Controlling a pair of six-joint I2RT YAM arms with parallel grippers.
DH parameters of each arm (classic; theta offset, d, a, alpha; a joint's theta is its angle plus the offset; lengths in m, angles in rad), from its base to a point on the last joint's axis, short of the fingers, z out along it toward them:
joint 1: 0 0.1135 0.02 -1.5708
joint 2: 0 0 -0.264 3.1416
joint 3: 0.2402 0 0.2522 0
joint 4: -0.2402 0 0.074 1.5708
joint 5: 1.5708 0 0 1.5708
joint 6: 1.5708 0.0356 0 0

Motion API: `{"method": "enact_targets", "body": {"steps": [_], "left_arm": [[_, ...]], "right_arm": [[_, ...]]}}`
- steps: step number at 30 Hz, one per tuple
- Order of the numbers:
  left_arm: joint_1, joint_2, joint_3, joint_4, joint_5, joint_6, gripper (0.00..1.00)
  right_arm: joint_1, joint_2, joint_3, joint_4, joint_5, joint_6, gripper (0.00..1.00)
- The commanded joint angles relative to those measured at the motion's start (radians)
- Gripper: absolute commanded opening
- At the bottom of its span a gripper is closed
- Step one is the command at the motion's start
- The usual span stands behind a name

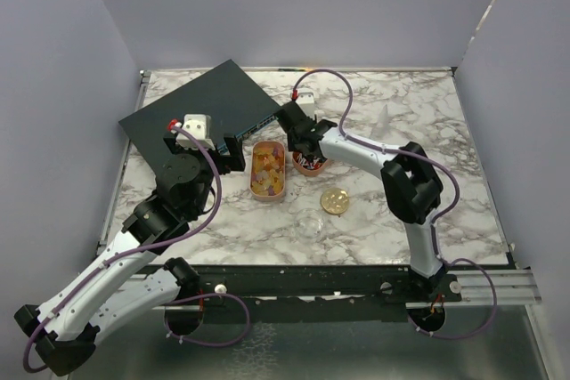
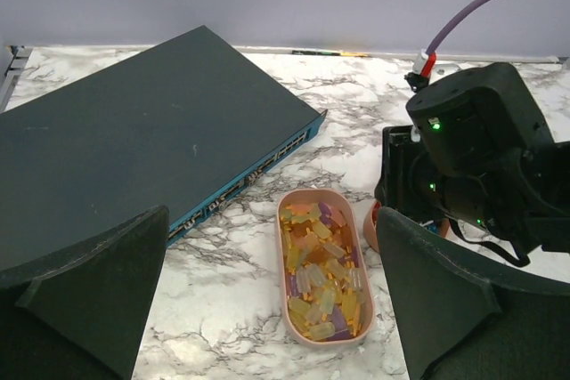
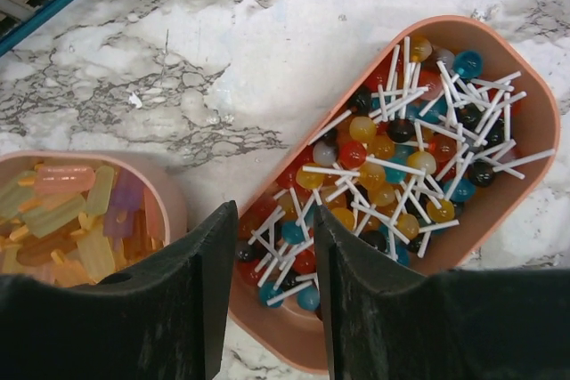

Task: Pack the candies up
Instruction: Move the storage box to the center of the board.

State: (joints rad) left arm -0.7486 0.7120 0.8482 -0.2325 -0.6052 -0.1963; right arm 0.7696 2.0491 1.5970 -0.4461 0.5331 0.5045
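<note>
Marble covers the table [image 1: 382, 220], with a dark flat box [image 1: 200, 109] across its far left corner. Of the 2 arms, the right reaches in from the near right, elbow raised and wrist tipped down. This puts the right hand [image 3: 274, 220] over the near end of the lollipop tray [image 3: 534, 113]. The left arm stretches up the left side, and the left hand [image 2: 272, 255] hangs released. Its fingers are spread wide, pointing forward nearly level and gripping nothing.

The 2 oval trays lie just beside each other at mid-table. A round gold lid [image 1: 335, 200] sits apart, nearer the bases.

The candies are in the trays: lollipops [image 3: 401, 157] with white sticks lying every way, and jelly sweets [image 2: 322, 273] in the left one. The right hand is nearer the lollipops. They lie directly below it and run on slantwise along the tray's long axis. Its fingers stand a narrow gap apart with nothing seen pinched between them. A pick probably needs a stick lying across that gap.
</note>
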Motion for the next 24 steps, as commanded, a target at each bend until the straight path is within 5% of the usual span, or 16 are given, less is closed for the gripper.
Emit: {"method": "enact_targets", "body": {"steps": [1, 17, 24], "left_arm": [[-0.003, -0.009, -0.01, 0.013, 0.025, -0.005, 0.99], [-0.003, -0.008, -0.011, 0.015, 0.023, -0.003, 0.99], [-0.004, -0.007, -0.011, 0.015, 0.023, -0.001, 0.99]], "right_arm": [[-0.017, 0.054, 0.055, 0.021, -0.024, 0.058, 0.43], [-0.044, 0.135, 0.103, 0.031, -0.038, 0.134, 0.4], [-0.044, 0.148, 0.105, 0.027, -0.044, 0.132, 0.27]]}}
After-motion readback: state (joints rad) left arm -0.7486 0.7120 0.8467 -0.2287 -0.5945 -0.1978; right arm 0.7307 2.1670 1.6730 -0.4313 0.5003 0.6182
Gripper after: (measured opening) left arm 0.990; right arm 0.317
